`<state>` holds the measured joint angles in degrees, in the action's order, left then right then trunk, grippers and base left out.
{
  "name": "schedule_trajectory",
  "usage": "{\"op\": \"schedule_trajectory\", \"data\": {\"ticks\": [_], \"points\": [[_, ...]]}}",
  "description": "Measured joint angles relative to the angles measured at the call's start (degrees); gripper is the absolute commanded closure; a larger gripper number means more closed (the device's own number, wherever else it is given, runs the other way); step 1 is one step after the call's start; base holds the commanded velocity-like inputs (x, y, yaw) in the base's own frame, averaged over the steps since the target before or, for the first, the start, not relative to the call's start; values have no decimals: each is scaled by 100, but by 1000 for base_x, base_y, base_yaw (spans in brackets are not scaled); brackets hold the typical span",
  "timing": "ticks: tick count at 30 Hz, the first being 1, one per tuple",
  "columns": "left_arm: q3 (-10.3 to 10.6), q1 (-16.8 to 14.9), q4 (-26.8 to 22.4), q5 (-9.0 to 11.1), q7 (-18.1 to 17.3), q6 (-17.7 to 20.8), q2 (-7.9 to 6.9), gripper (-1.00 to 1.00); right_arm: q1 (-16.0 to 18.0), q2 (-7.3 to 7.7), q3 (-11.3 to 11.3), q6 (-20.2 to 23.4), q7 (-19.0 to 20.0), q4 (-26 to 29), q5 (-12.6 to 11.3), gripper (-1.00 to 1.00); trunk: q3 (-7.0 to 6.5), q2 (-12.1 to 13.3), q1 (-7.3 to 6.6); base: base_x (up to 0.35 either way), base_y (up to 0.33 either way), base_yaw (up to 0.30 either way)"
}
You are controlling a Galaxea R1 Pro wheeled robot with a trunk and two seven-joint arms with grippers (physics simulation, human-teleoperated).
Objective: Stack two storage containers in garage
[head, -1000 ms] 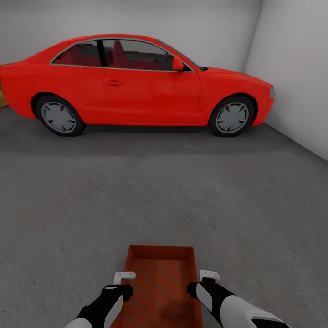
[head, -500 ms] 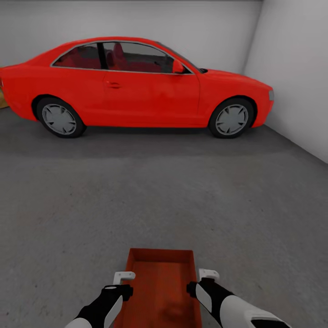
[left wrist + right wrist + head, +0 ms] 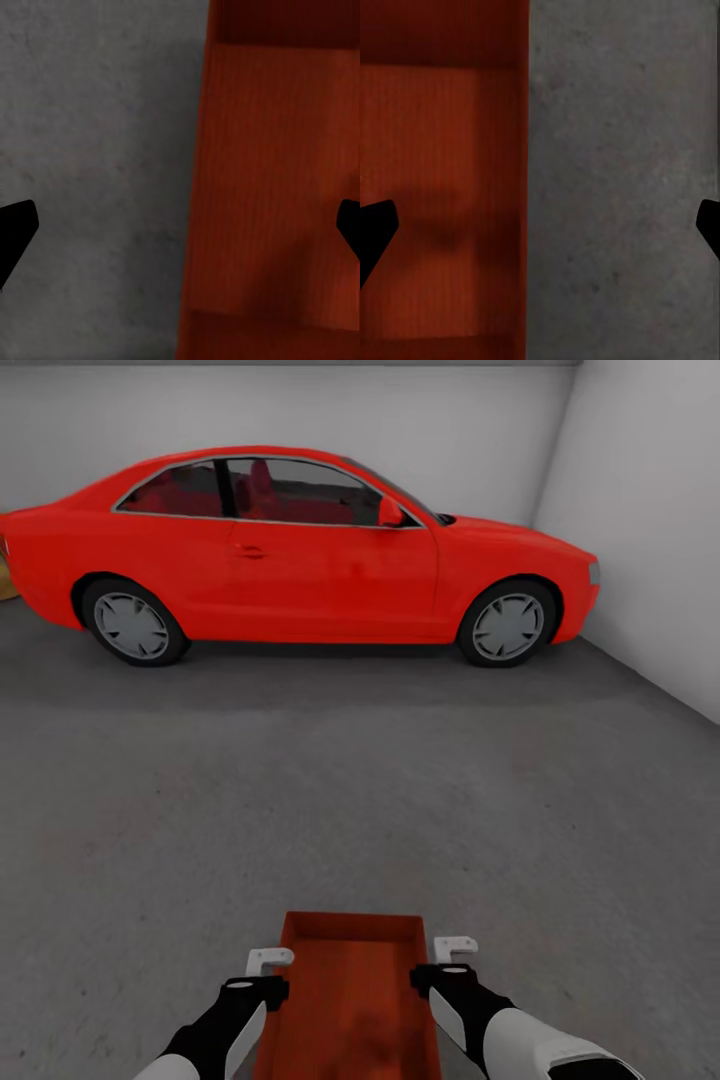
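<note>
Red-orange and lidless, the long shallow box [image 3: 350, 1000] sits at the bottom centre of the head view, running off the lower edge of the frame. It lies between the two grippers: the left gripper [image 3: 268, 960] is at its left wall and the right gripper [image 3: 455, 949] at its right wall, each with a black fingertip outside the box. In the left wrist view the box [image 3: 274, 187] fills one side of the frame, and the two dark fingertips [image 3: 15, 232] are spread wide, one over the concrete and one over the box's inside, so these jaws straddle the wall, released. The right wrist view shows the same: the box [image 3: 439, 187] on one side, the floor [image 3: 622, 187] on the other, the jaws wide apart across the wall. Whether the box rests on the floor I cannot tell. Grey mottled concrete [image 3: 400, 790] stretches ahead to a red car [image 3: 300, 550] parked side-on across the upper half, before white walls [image 3: 650, 510].
</note>
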<state>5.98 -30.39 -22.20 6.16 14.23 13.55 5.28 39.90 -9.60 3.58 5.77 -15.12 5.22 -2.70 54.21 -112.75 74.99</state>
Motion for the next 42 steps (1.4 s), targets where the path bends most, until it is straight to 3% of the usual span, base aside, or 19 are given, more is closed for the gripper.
{"op": "schedule_trajectory", "data": {"ticks": [10,15,21,26,42], "points": [[2,-1,-94,0,9,9,-12,-100,0,6,8,-21,-25,30,0,-100,-180,401,-220,0,0,0],[4,-1,-412,-1,16,39,-24,-100,0,33,12,-5,-41,423,7,-100,-270,602,-330,0,0,0],[0,7,-845,5,19,66,-256,-100,0,288,7,32,-46,836,10,-100,-377,842,-461,0,0,0],[-1,8,-1009,8,19,77,-390,-100,0,327,9,11,-42,853,8,-100,-467,1043,-571,0,0,0],[4,10,-1004,9,19,75,-417,-100,0,350,7,-20,1,828,8,-100,-754,1685,-923,0,0,0]]}}
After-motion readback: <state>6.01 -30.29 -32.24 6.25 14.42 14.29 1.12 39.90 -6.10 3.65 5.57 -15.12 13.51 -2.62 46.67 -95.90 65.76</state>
